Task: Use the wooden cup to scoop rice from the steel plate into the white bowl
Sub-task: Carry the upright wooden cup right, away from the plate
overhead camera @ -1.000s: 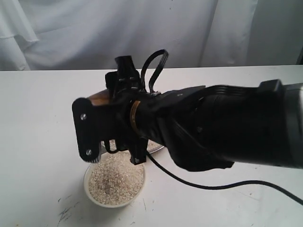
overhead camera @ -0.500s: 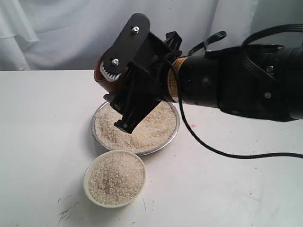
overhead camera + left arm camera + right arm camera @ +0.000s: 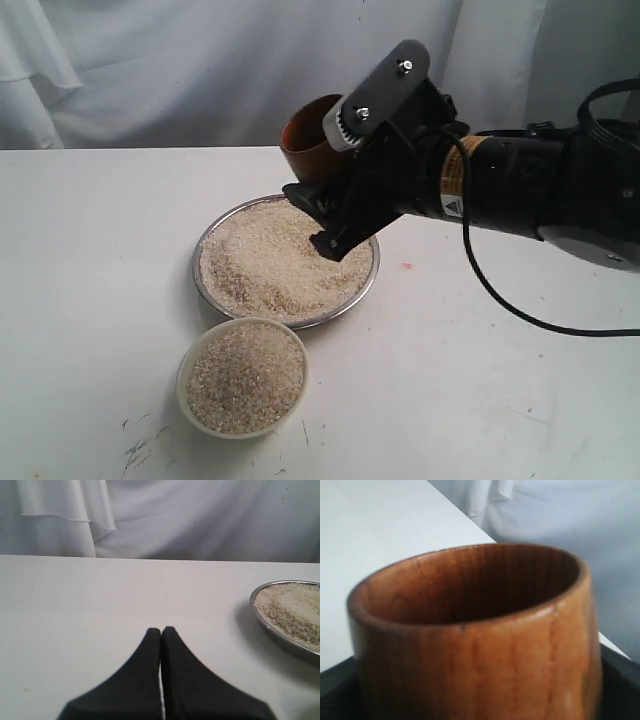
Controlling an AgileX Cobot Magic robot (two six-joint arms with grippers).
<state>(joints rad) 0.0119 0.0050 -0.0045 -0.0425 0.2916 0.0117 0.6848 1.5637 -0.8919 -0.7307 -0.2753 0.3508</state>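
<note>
Only the exterior view gives us the whole layout. The right gripper (image 3: 330, 165) reaches in from 3 o'clock, its black jaws clamped on the sides of the wooden cup (image 3: 308, 135). The cup hangs above the steel plate (image 3: 200, 290) at the plate's 1 o'clock edge, clear of the rice (image 3: 265, 265). The white bowl (image 3: 181, 390) sits just beside the plate at its 6 o'clock, filled with the same grains. Only the left wrist view shows the left gripper (image 3: 161, 635): tips pressed together, nothing between them, well above the white table (image 3: 75, 600), with an arc of the plate's rim nearby. Only the right wrist view brings the cup close, showing vertical grain on a bulging reddish-brown wall, a rounded lip and a darker inside. We note the cup's long axis as near upright, mouth toward 11 to 12 o'clock in the exterior view. The plate is shallow, round, shiny grey metal with a thin rim. The bowl is smooth and thick-rimmed. The rice is coarse, loose and pale beige. A white cloth (image 3: 150, 70) hangs behind.
</note>
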